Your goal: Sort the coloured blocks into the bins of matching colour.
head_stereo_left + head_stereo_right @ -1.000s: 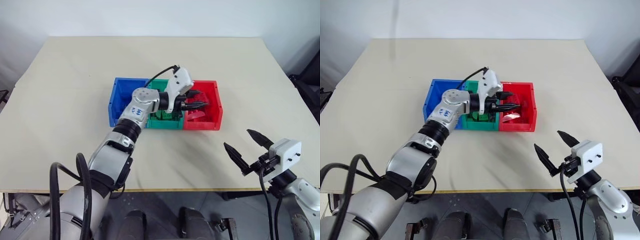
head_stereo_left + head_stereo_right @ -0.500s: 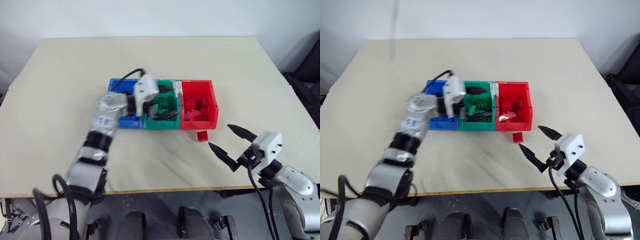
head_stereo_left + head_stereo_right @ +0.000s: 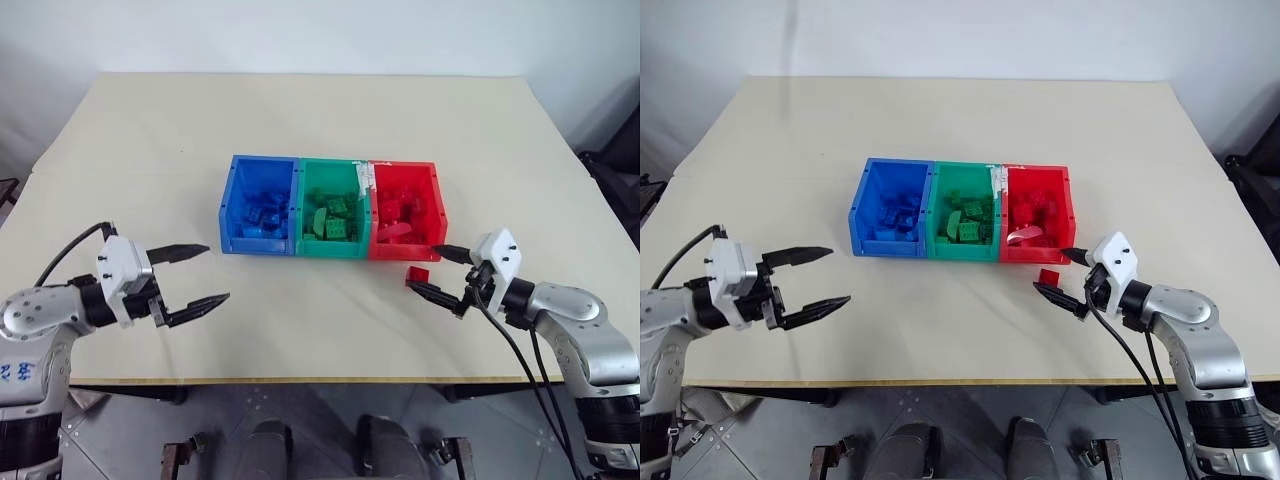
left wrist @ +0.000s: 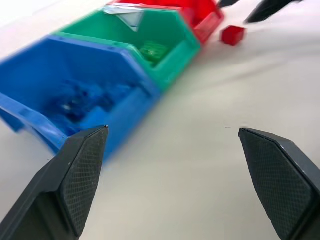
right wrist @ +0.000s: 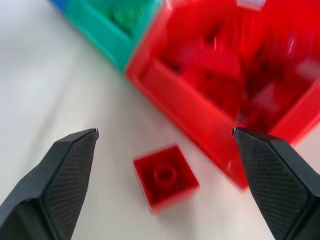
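Note:
Three joined bins stand mid-table: blue (image 3: 228, 208), green (image 3: 304, 175) and red (image 3: 436, 215), each holding blocks of its own colour. A single red block (image 3: 418, 274) lies on the table just in front of the red bin; the right wrist view has it (image 5: 166, 176) between the fingers, ahead of the tips. My right gripper (image 3: 437, 272) is open, close to that block's right side, empty. My left gripper (image 3: 194, 275) is open and empty near the table's front left, well clear of the bins.
The beige table (image 3: 300, 120) stretches wide behind and beside the bins. Its front edge (image 3: 320, 378) runs just below both grippers. A dark object (image 3: 615, 160) stands off the table's right side.
My left gripper opened over the bins, then swung away to the front left of the table. The red block now lies before the red bin. My right gripper moved in toward it.

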Action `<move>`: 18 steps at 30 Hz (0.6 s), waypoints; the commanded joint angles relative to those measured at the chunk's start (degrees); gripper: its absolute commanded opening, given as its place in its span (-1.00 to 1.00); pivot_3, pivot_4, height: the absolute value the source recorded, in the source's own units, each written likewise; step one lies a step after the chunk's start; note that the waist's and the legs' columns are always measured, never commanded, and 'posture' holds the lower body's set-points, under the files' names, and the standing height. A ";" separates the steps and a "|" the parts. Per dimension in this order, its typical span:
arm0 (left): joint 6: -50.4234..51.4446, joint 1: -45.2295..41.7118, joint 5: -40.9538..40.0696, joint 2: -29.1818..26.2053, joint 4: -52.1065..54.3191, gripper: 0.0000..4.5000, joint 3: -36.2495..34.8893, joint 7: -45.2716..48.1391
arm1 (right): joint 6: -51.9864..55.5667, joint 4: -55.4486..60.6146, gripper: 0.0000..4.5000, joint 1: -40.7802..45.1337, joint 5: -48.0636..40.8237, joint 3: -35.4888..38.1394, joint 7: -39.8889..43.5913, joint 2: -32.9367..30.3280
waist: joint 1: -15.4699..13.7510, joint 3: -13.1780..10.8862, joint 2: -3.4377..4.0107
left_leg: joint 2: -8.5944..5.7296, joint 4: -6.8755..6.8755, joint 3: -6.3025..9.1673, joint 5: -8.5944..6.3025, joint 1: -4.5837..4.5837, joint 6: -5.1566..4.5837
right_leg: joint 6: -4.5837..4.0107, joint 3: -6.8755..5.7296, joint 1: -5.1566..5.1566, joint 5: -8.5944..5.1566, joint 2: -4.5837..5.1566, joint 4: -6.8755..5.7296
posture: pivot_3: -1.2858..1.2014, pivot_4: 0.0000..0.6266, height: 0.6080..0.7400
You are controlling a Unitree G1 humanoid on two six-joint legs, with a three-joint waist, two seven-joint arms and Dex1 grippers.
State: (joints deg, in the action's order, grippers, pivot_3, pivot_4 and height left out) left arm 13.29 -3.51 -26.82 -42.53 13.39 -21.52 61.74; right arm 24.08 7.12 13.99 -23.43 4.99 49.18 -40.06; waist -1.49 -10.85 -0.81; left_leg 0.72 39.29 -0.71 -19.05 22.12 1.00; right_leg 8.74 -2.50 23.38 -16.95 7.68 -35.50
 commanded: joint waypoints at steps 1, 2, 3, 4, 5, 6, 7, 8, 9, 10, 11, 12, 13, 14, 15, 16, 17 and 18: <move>0.85 1.22 -3.40 1.81 6.03 0.97 -0.52 -2.91 | 6.01 4.06 1.00 -0.89 -2.08 2.21 -1.11 -1.96 | 0.00 0.00 0.00 | 0.00 0.00 0.00 0.01 0.00 0.01 | 0.00 0.00 0.00 0.00 -0.01 0.00 | 0.03 -0.52 1.00; 1.11 1.16 -3.69 2.58 6.81 0.97 0.45 -3.60 | 7.23 5.48 1.00 -2.00 -3.01 3.07 -1.09 -2.13 | 0.02 0.00 0.00 | 0.00 0.00 -0.01 0.00 0.00 0.00 | -0.01 0.01 0.00 0.01 -0.01 0.00 | 0.03 -0.52 1.00; 1.33 0.86 -3.96 3.23 7.27 0.97 1.56 -3.89 | 8.56 6.69 1.00 -3.11 -3.87 3.85 -1.36 -2.11 | -0.02 0.00 0.00 | 0.00 0.00 -0.02 0.00 0.00 0.00 | -0.01 0.01 0.00 0.01 -0.01 -0.01 | 0.03 -0.52 1.00; 1.52 0.48 -4.17 3.70 7.43 0.97 2.59 -3.99 | 9.16 7.62 1.00 -4.19 -4.20 4.28 -1.44 -2.20 | -0.01 0.00 0.00 | -0.01 -0.01 -0.01 0.00 0.01 0.00 | -0.01 0.01 0.00 0.01 -0.01 0.00 | 0.03 -0.52 1.00; 1.64 0.23 -4.29 3.91 7.44 0.97 3.17 -4.06 | 9.49 8.15 1.00 -4.80 -4.31 4.51 -1.51 -2.21 | 0.13 0.00 0.00 | 0.00 -0.01 -0.02 0.00 0.00 0.00 | -0.01 0.01 0.00 0.01 -0.01 0.00 | 0.03 -0.52 1.00; 1.61 -0.35 -4.15 4.09 7.17 0.97 4.07 -4.01 | 9.88 8.52 1.00 -5.67 -4.11 4.65 -1.79 -2.22 | 0.19 0.00 0.00 | 0.00 -0.01 -0.04 -0.01 0.00 0.00 | -0.01 0.01 0.00 0.01 -0.03 0.00 | 0.03 -0.52 1.00; 1.60 -0.96 -4.12 4.24 6.85 0.97 4.85 -3.94 | 10.19 8.83 1.00 -6.56 -3.82 4.65 -2.12 -2.15 | 0.21 0.00 0.00 | 0.00 -0.01 -0.05 0.00 0.01 0.00 | -0.01 0.01 0.01 0.01 -0.03 0.01 | 0.03 -0.52 1.00; 1.54 -1.91 -4.01 4.37 6.35 0.97 5.95 -3.68 | 10.30 9.05 1.00 -7.45 -3.57 4.48 -2.57 -1.72 | 0.23 0.00 0.00 | 0.00 -0.01 -0.06 0.00 -0.01 0.00 | -0.01 0.02 0.01 0.01 -0.04 0.00 | 0.03 -0.52 1.00; 1.55 -2.83 -4.00 4.53 5.88 0.97 6.88 -3.45 | 10.23 9.16 1.00 -8.16 -3.23 4.26 -3.19 -1.20 | 0.26 0.00 0.00 | 0.01 -0.01 -0.06 0.00 -0.01 0.00 | -0.01 0.02 0.01 0.01 -0.06 0.00 | 0.03 -0.52 1.00; 1.56 -3.63 -4.01 4.68 5.44 0.97 7.60 -3.36 | 9.49 9.06 1.00 -8.58 -2.39 3.91 -4.16 -0.59 | 0.25 0.00 0.00 | 0.01 -0.01 -0.07 0.00 -0.02 0.00 | -0.01 0.02 0.01 0.01 -0.07 0.00 | 0.03 -0.52 1.00; 1.43 -4.43 -3.77 4.70 4.91 0.97 8.33 -3.20 | 9.14 8.75 1.00 -8.67 -1.68 3.63 -5.37 0.00 | 0.26 0.00 0.00 | 0.01 -0.01 -0.07 0.00 -0.02 0.00 | -0.01 0.02 0.01 0.01 -0.07 0.00 | 0.03 -0.52 1.00; 1.23 -5.07 -3.54 4.66 4.47 0.97 8.92 -2.93 | 8.97 8.41 1.00 -8.62 -1.13 3.50 -6.55 0.66 | 0.33 0.00 0.00 | 0.00 -0.01 -0.08 0.00 -0.02 0.00 | -0.01 0.03 0.01 0.01 -0.07 0.00 | 0.03 -0.52 1.00; 1.20 -5.85 -3.48 4.62 4.05 0.97 9.58 -2.65 | 9.26 8.03 1.00 -8.51 -0.44 3.43 -8.34 1.57 | 0.35 0.00 0.00 | 0.00 -0.01 -0.11 0.00 -0.03 0.00 | -0.01 0.05 0.01 0.01 -0.07 -0.01 | 0.03 -0.52 1.00; 1.15 -6.37 -3.49 4.55 3.75 0.97 10.03 -2.46 | 9.58 7.83 1.00 -8.44 -0.03 3.42 -9.52 2.21 | 0.38 0.00 0.00 | 0.01 -0.01 -0.11 0.00 -0.03 0.00 | -0.01 0.06 0.03 0.01 -0.07 -0.01 | 0.03 -0.52 1.00; 1.12 -6.67 -3.56 4.50 3.56 0.97 10.29 -2.37 | 9.77 7.76 1.00 -8.41 0.27 3.43 -10.24 2.63 | 0.38 0.00 0.00 | 0.02 -0.01 -0.11 0.00 -0.03 0.00 | -0.01 0.06 0.04 0.01 -0.09 -0.01 | 0.03 -0.52 1.00; 1.10 -7.02 -3.65 4.48 3.42 0.97 10.61 -2.18 | 9.95 8.00 1.00 -8.75 0.39 3.23 -11.06 3.46 | 0.36 0.00 0.00 | 0.01 -0.02 -0.11 0.00 -0.03 0.00 | -0.01 0.06 0.04 0.01 -0.09 -0.01 | 0.03 -0.52 1.00; 1.08 -7.30 -3.70 4.45 3.26 0.97 10.81 -2.05 | 10.07 8.18 1.00 -8.92 0.42 3.07 -11.52 4.00 | 0.36 0.00 0.00 | 0.01 -0.02 -0.11 0.00 -0.02 0.00 | -0.01 0.06 0.04 0.01 -0.09 -0.01 | 0.03 -0.52 1.00; 1.08 -7.65 -3.67 4.50 3.16 0.97 11.05 -2.05 | 10.10 8.41 1.00 -9.24 0.57 2.54 -12.46 5.11 | 0.35 0.00 0.00 | 0.01 -0.02 -0.11 0.00 -0.02 0.00 | -0.01 0.06 0.04 0.01 -0.09 0.00 | 0.03 -0.52 1.00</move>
State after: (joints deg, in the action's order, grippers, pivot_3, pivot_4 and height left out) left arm 15.24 -10.64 -29.60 -38.00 16.34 -10.51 59.46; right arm 33.95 14.10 5.36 -23.08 7.50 38.21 -35.97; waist -1.13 -10.85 -0.81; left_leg 0.72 39.27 -0.81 -19.05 22.09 1.00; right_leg 8.73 -2.44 23.41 -16.94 7.59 -35.50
